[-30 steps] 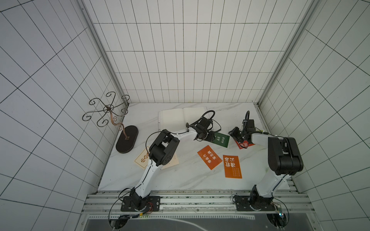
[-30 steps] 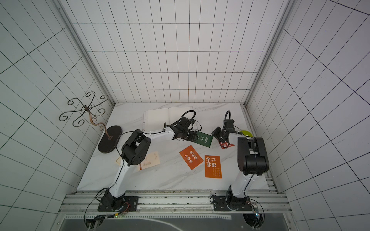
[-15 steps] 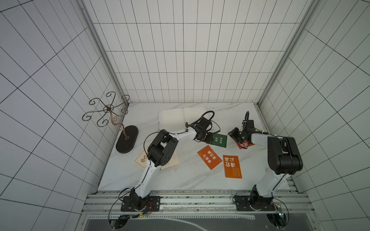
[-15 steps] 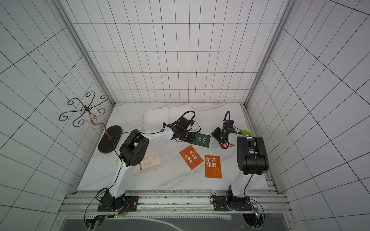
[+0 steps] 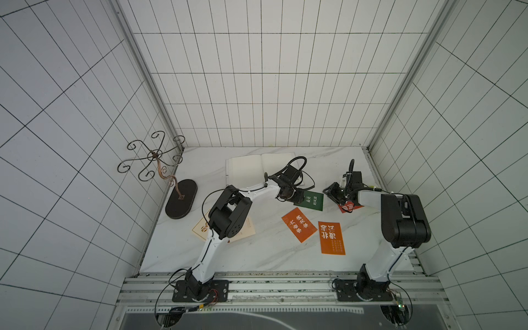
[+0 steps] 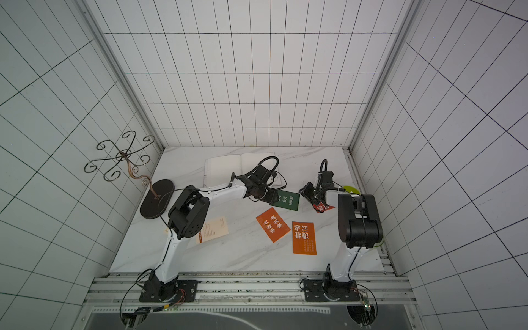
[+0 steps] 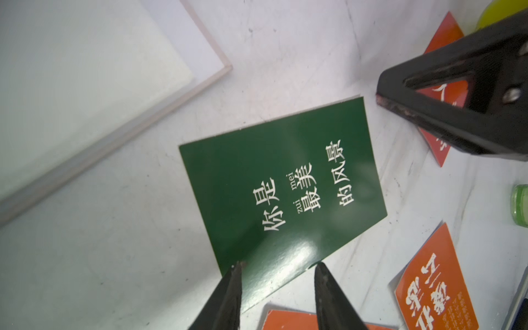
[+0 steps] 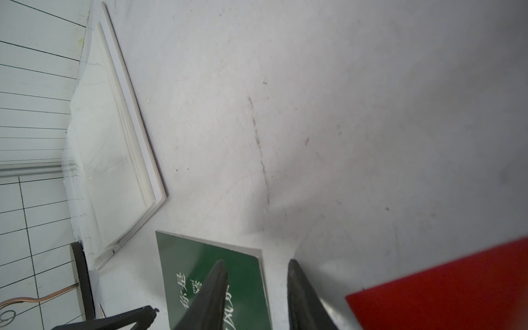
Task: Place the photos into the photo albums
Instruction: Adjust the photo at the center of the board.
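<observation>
None of the six photos is in the photo album [image 5: 248, 171] yet. It lies open at the back of the surface [image 5: 257, 260], and both cream pages look bare in both top views. The dark green card [image 7: 283, 183] lies flat on the surface just beside the album's front corner on the robot's right. The left arm's jaws stand apart with their tips at that card's short edge and grasp nothing; whether the tips touch the card I cannot tell. The right arm's jaws are likewise released and empty, low near the gap between the green card and the red card [image 5: 349, 206], which is partly hidden under that arm. One orange card [image 5: 299, 228] and a second orange card [image 5: 331, 237] lie side by side toward the front of the surface, well apart from the album. One cream card [image 5: 200, 228] and another cream card [image 5: 248, 230] show on either side of the left arm's elbow. By my reading the task is at its very start: the green card looks like the first pick, and all six placements remain.
</observation>
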`<state>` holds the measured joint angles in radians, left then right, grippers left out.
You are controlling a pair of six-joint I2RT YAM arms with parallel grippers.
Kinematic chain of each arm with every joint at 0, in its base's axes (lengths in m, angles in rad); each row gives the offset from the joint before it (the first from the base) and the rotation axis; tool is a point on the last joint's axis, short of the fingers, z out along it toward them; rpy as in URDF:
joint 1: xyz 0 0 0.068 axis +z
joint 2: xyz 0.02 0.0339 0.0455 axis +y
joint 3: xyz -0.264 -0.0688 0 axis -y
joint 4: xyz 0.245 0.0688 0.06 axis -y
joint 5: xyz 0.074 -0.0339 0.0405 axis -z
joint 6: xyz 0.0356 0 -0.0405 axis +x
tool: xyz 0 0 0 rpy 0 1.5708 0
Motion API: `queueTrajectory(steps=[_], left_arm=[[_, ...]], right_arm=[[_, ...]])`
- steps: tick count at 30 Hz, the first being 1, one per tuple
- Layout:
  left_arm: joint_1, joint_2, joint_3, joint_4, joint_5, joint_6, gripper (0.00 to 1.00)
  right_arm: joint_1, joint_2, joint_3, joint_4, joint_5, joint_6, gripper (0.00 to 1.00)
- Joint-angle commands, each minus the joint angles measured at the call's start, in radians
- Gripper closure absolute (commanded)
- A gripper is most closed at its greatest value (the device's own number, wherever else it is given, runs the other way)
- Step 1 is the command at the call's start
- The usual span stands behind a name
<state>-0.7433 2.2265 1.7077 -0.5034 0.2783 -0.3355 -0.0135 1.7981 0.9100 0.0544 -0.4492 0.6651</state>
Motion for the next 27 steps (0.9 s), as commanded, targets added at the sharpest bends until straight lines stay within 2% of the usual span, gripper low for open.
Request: queueTrajectory(steps=[1,14,20,27], left_arm=[[-0.001,-0.059,0.034,-0.024,0.002,0.027,0.58],[-0.018,-0.068,-0.108,0.008,0.032,0.019,0.58],[-0.006,-0.033,-0.119,-0.008,0.021,0.031,0.58],[0.024,-0.018,-0.146,-0.011,-0.001,0.043,0.58]], right_arm=[[-0.005,0.006,0.036,-0.055,0.006,-0.002,0.63],[-0.006,0.018,0.070,-0.053,-0.038,-0.025,0.63],[-0.006,0.034,0.069,-0.050,-0.052,-0.028,0.63],[-0.005,0.097,0.077,-0.025,-0.166,-0.027,0.63]])
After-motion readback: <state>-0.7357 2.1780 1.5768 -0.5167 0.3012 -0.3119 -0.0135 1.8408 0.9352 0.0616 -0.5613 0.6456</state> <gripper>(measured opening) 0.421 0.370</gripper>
